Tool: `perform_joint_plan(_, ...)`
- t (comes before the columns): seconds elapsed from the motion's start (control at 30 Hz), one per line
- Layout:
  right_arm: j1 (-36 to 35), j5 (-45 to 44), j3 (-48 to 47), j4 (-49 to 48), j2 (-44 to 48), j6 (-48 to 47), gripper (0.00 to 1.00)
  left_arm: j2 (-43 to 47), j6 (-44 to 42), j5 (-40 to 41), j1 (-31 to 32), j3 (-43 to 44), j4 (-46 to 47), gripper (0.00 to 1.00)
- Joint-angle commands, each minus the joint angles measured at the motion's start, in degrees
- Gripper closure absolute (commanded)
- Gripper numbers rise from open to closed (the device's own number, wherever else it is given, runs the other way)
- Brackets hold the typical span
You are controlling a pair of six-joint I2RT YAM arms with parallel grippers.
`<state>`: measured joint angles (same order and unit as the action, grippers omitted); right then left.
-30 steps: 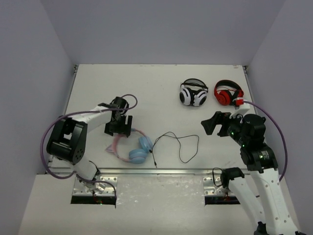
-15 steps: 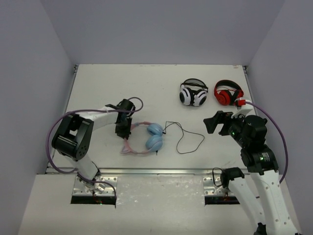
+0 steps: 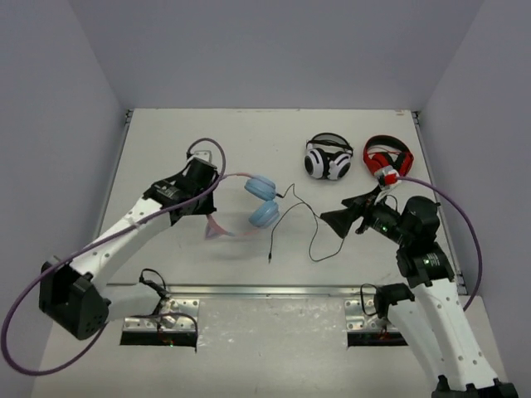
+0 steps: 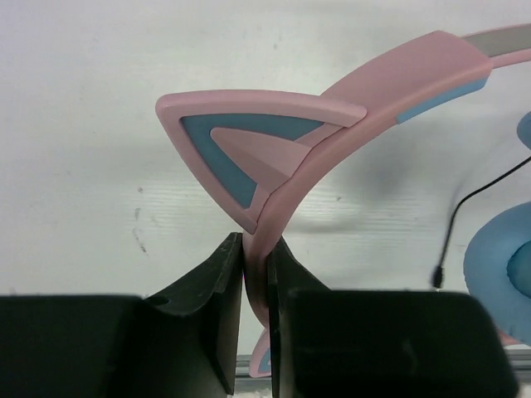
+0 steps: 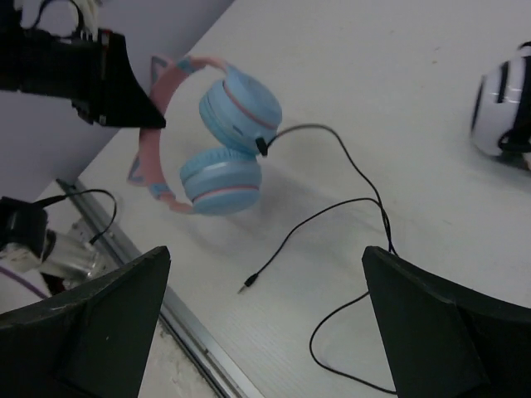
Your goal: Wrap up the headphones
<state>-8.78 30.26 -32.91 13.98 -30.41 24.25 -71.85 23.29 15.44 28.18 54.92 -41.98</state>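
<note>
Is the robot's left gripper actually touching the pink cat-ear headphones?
Touching. The left wrist view shows the left gripper clamped on the headphones at the pink headband, no gap.

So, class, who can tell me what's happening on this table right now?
The left claw is shut on the pink headband of the cat-eared headphones. Their black cable lies loose across the table, not yet wrapped. The right claw is open above the cable, gripping nothing.

Pink cat-ear headphones (image 3: 264,214), blue cups, raised; blk cable (image 3: 318,222) trailing loose.
</note>
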Motion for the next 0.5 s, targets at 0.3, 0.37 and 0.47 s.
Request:
perform_joint_plan(0.3,-9.7,0.4,-2.7,-24.1,-29.9,-5.2,0.01,18.8,3.2,3.3,1.3,22.0,-13.2,1.00)
perform_joint_plan(0.37,-13.6,-0.6,-4.9,-25.3,-33.2,-6.0,0.01,18.9,2.4,2.4,1.4,25.6,-14.7,1.00)
perform_joint_plan(0.47,-16.5,-1.1,-5.2,-33.7,-35.0,-2.4,0.04,19.6,1.1,2.6,1.3,28.6,-14.5,1.00)
